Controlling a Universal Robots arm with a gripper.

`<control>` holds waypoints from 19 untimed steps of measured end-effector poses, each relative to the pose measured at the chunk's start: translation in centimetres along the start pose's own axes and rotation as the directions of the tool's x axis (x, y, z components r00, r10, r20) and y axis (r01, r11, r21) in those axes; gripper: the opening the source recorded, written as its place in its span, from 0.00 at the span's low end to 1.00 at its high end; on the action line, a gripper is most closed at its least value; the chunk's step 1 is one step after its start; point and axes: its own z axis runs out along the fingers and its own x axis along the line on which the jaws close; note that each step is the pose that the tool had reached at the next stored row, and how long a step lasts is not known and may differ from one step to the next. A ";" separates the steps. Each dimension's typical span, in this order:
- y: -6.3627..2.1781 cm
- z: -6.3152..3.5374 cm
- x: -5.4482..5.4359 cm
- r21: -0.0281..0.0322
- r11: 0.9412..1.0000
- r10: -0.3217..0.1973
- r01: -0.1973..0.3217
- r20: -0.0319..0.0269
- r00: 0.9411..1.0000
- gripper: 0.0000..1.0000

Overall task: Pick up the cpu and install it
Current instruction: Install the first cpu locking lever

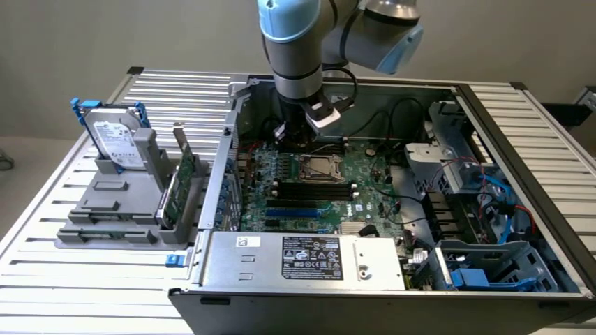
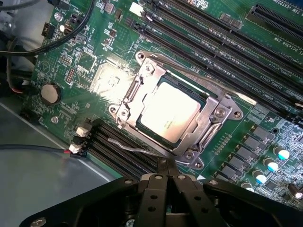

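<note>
The cpu (image 2: 168, 113) is a silvery-beige square chip lying flat in the metal socket frame (image 2: 142, 78) on the green motherboard (image 2: 85, 61). In the exterior view, the cpu (image 1: 317, 167) sits in the middle of the open computer case (image 1: 521, 174). My gripper (image 2: 165, 166) is shut, its dark fingers pressed together with nothing between them. Their tips hover at the edge of the socket frame, beside the thin lever wire (image 2: 123, 144). From the exterior camera, the gripper (image 1: 300, 142) hangs just behind the socket.
Black memory slots (image 1: 312, 190) lie in front of the socket. The power supply (image 1: 303, 258) fills the case's near side, and drive bays with blue cables (image 1: 493, 195) stand on the exterior view's right. A hard drive (image 1: 119, 143) and green card (image 1: 186, 174) rest in a grey holder outside.
</note>
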 end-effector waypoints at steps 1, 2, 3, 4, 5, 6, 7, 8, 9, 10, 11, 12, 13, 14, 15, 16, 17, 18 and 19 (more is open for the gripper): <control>-0.05 0.01 0.0 0.000 1.000 -0.002 0.002 0.000 1.000 0.11; -0.09 0.02 0.0 0.000 1.000 -0.003 0.003 0.001 1.000 0.11; -0.11 0.03 0.1 -0.001 1.000 -0.004 0.004 0.001 1.000 0.11; -0.13 0.03 0.1 -0.002 1.000 -0.005 0.005 0.002 1.000 0.11; -0.14 0.04 0.1 -0.003 1.000 -0.006 0.006 0.003 1.000 0.11; -0.15 0.05 0.1 -0.004 1.000 -0.008 0.008 0.004 1.000 0.11; -0.16 0.06 0.1 -0.005 1.000 -0.010 0.010 0.005 1.000 0.11; -0.16 0.07 0.1 -0.006 1.000 -0.011 0.011 0.006 1.000 0.11; -0.17 0.09 0.1 -0.007 1.000 -0.013 0.013 0.007 1.000 0.11; -0.18 0.11 0.1 -0.008 1.000 -0.015 0.015 0.008 1.000 0.11; -0.20 0.14 0.1 -0.008 1.000 -0.017 0.018 0.008 1.000 0.11; -0.23 0.17 0.1 -0.008 1.000 -0.019 0.019 0.009 1.000 0.11; -0.27 0.21 0.1 -0.008 1.000 -0.021 0.021 0.010 1.000 0.11; -0.33 0.27 0.1 -0.007 1.000 -0.023 0.023 0.009 1.000 0.11; -0.41 0.35 0.2 -0.007 1.000 -0.025 0.025 0.009 1.000 0.11; -0.48 0.42 0.2 -0.006 1.000 -0.026 0.026 0.009 1.000 0.11; -0.56 0.48 0.3 -0.006 1.000 -0.028 0.028 0.009 1.000 0.11; -0.60 0.51 0.3 -0.006 1.000 -0.029 0.029 0.010 1.000 0.11; -0.63 0.53 0.3 -0.007 1.000 -0.030 0.030 0.010 1.000 0.11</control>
